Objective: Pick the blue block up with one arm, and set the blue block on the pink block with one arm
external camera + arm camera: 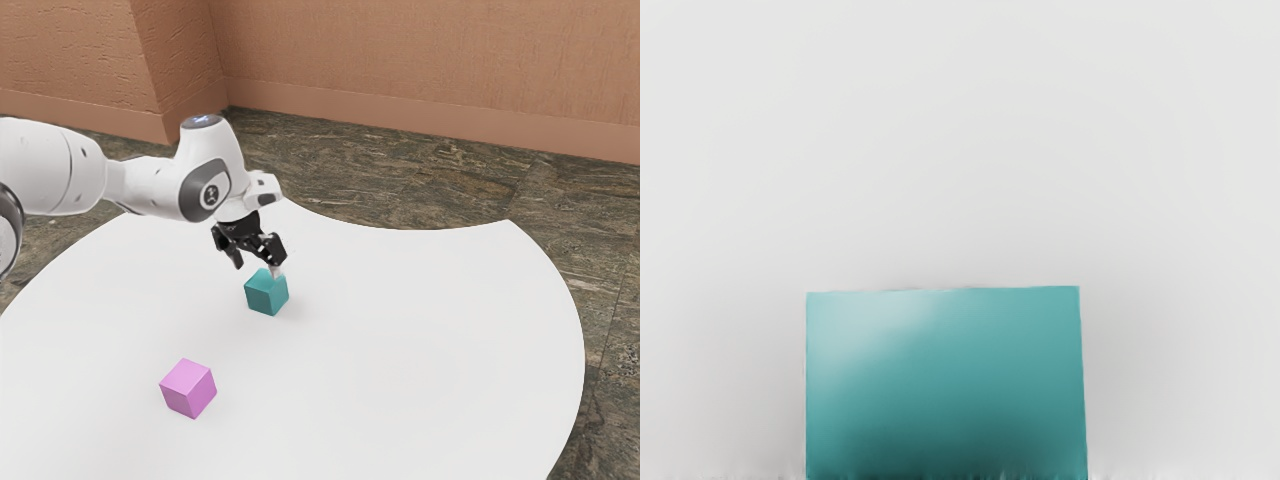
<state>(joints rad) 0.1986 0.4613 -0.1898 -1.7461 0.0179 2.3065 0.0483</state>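
Observation:
A teal-blue block (267, 292) rests on the white table (420, 340) near its middle. My black gripper (256, 266) hangs just above the block's top, slightly toward the exterior view's left, with its fingers spread open and nothing between them. One fingertip (275, 269) reaches down almost to the block's upper edge. In the wrist view the blue block (943, 385) lies close under my hand, flat on the white surface. A pink block (188, 388) sits on the table nearer the front, down and to the exterior view's left of the blue block, well apart from it.
The round white table ends in a curved edge at the exterior view's right and front. Beyond it lie a dark stone floor (480, 180) and a brown wall (400, 50). My white arm (90, 180) comes in from the exterior view's left.

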